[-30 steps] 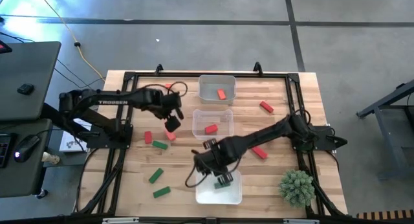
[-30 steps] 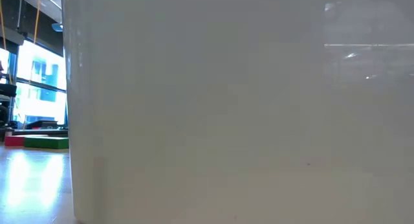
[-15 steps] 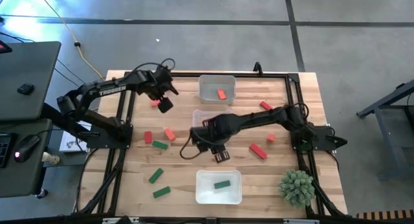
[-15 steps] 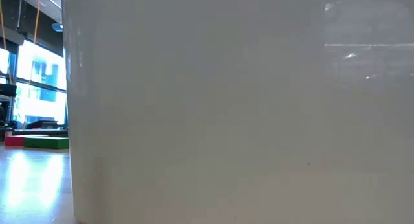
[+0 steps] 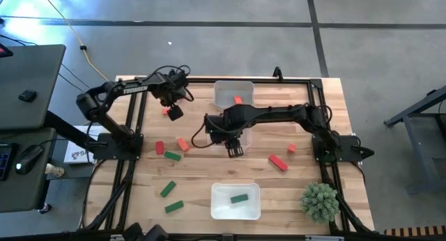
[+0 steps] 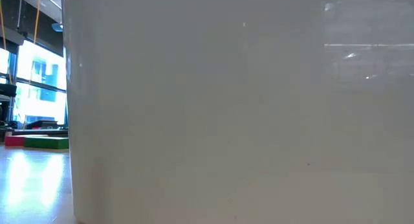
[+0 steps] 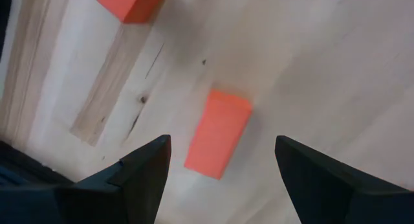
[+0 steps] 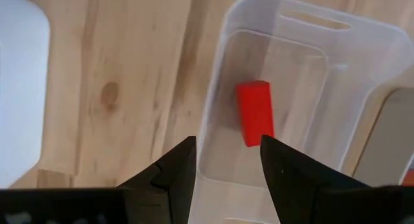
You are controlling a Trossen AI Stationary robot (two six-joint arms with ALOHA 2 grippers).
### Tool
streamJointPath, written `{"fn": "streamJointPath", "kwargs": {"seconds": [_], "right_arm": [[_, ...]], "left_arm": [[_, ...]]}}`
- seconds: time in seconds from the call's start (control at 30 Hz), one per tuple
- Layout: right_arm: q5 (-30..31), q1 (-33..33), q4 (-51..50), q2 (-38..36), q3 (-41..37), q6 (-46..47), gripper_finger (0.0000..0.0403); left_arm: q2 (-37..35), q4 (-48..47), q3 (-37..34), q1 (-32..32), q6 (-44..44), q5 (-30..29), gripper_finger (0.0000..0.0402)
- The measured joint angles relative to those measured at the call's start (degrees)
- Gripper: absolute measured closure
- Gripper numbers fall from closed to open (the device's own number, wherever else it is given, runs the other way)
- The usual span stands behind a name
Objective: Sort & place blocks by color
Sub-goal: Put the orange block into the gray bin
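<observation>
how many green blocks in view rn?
4. One in the near tray; three loose on the table's left side. More may hide under the arms.

Three trays [image 5: 235,92] on wooden table [image 5: 306,192]; plant ball [image 5: 320,200] at corner

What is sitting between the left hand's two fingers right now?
In the left wrist view, an orange-red block lies on the bare wooden table between the open left hand's fingers, ungripped. The high view shows that hand near the table's far left edge.
</observation>
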Motion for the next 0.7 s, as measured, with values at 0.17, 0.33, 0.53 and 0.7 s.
{"fn": "streamJointPath", "kwargs": {"seconds": [0.17, 0.33, 0.53, 0.7], "right_arm": [[0.00, -1.07, 0.00, 0.00, 0.00, -0.11, 0.0242], [0.00, -1.80, -0.02, 0.00, 0.00, -0.11, 0.0242], [0.02, -1.99, -0.04, 0.00, 0.00, -0.11, 0.0242], [0.16, -1.97, -0.08, 0.00, 0.00, 0.51, 0.0242]], "left_arm": [[3.81, 0.00, 0.00, 0.00, 0.74, -0.96, 0.0133], [7.72, 0.00, 0.00, 0.00, 2.16, -0.98, 0.0133], [11.50, -0.19, 0.32, -0.02, 2.20, -0.58, 0.0138], [12.47, -0.33, 0.33, -0.02, 2.22, -0.14, 0.0175]]}}
